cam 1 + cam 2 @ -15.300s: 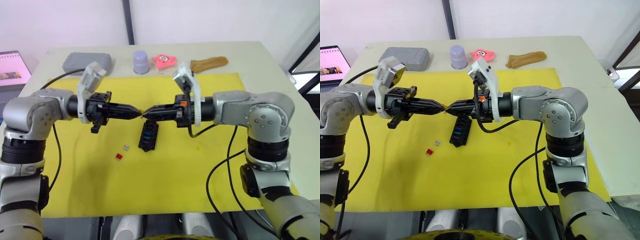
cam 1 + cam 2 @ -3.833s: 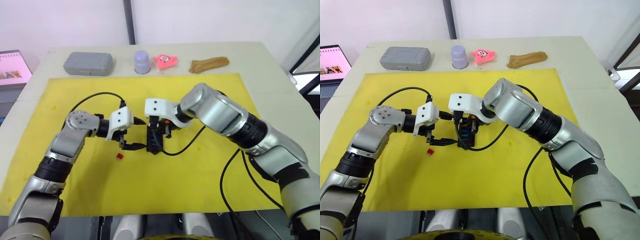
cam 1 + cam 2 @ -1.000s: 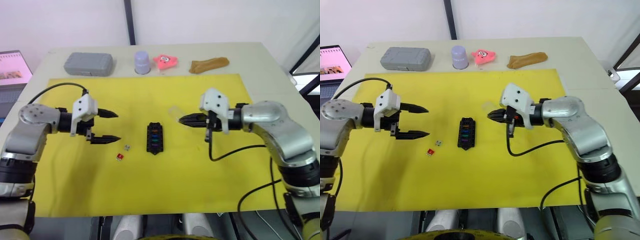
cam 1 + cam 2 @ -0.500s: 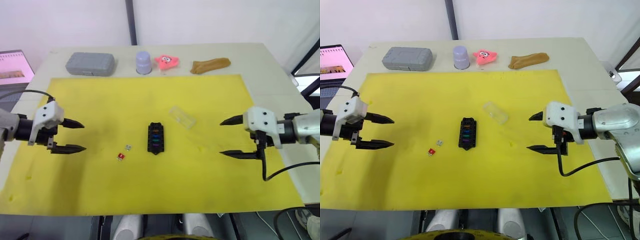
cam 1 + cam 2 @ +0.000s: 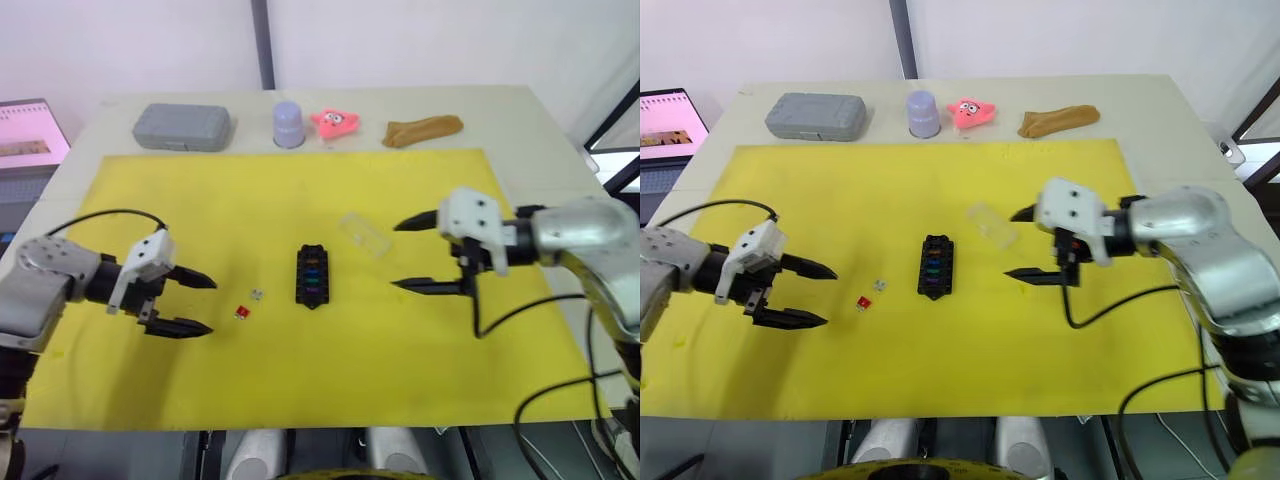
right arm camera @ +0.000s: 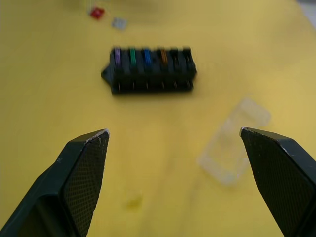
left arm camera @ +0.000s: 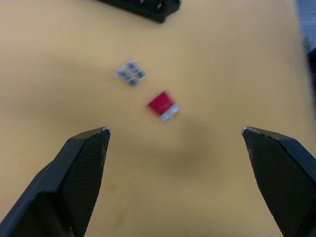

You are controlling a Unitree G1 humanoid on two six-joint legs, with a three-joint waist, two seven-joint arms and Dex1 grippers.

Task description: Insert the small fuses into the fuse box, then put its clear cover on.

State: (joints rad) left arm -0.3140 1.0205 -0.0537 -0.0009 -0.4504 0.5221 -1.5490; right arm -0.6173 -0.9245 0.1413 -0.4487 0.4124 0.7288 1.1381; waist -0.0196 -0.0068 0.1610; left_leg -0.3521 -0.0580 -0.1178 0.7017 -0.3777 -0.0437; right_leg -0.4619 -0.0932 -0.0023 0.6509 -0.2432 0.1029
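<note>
Here, fuse box (image 6: 150,70) holding four coloured fuses, red fuse (image 7: 162,105) loose on mat, both grippers' jaws spread empty.

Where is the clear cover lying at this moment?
The clear cover lies on the yellow mat, behind and to the right of the fuse box, just left of the open right gripper.

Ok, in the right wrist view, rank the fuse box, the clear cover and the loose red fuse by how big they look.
1. The fuse box.
2. The clear cover, though it lies nearer the camera, which flatters it.
3. The red fuse, far smaller and farthest away.
</note>
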